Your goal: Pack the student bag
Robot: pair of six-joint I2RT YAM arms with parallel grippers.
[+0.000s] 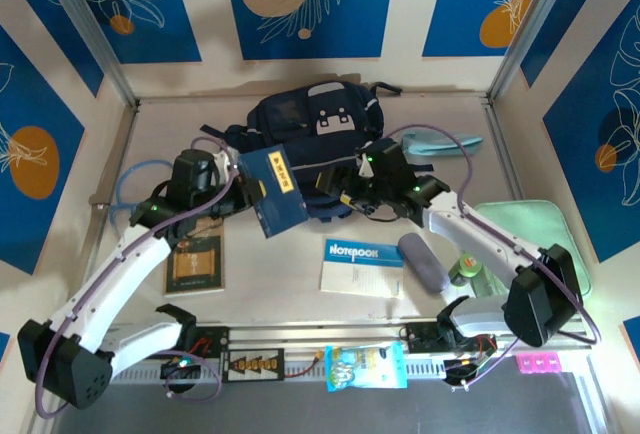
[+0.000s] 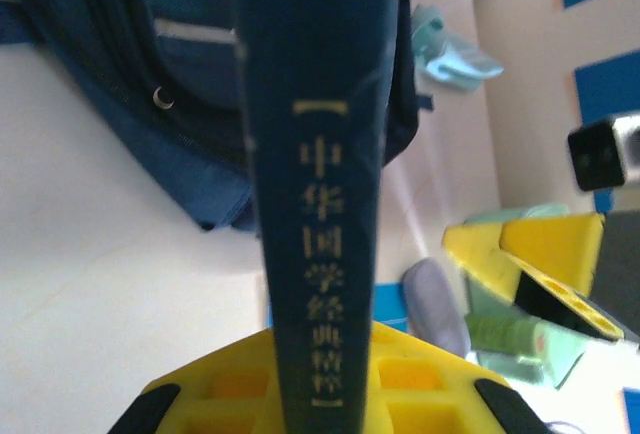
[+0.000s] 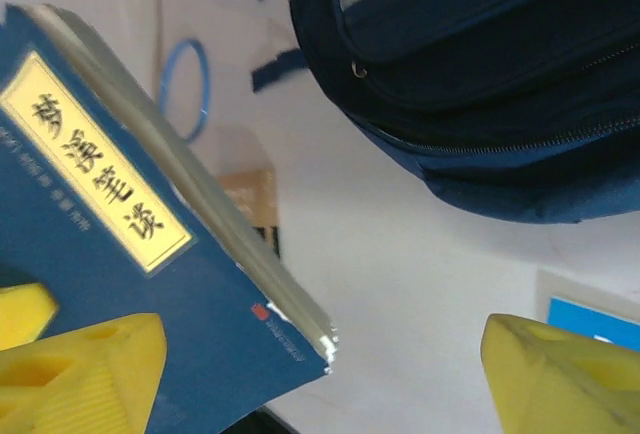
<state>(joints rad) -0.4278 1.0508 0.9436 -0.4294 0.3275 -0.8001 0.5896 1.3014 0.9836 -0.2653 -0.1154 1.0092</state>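
Note:
The student bag (image 1: 310,126), a dark navy backpack with a grey-white patch, lies at the back centre of the table. It also appears as navy fabric with zips in the left wrist view (image 2: 170,64) and the right wrist view (image 3: 480,74). My left gripper (image 1: 240,182) is shut on a blue book (image 1: 273,192), held on edge just in front of the bag. The book's spine (image 2: 315,204) rises from between the yellow fingers (image 2: 215,394). My right gripper (image 1: 352,189) stands open beside the book. The book's cover (image 3: 110,254) lies close to its left finger (image 3: 85,369), and the other finger (image 3: 560,374) is far apart.
A white and blue notebook (image 1: 362,266), a grey pouch (image 1: 425,262) and a green bottle (image 1: 465,270) lie at the front right. A mint-green zip case (image 1: 530,234) sits right, a brown book (image 1: 195,262) front left, a blue cable ring (image 1: 130,182) left, a snack bag (image 1: 365,366) on the near rail.

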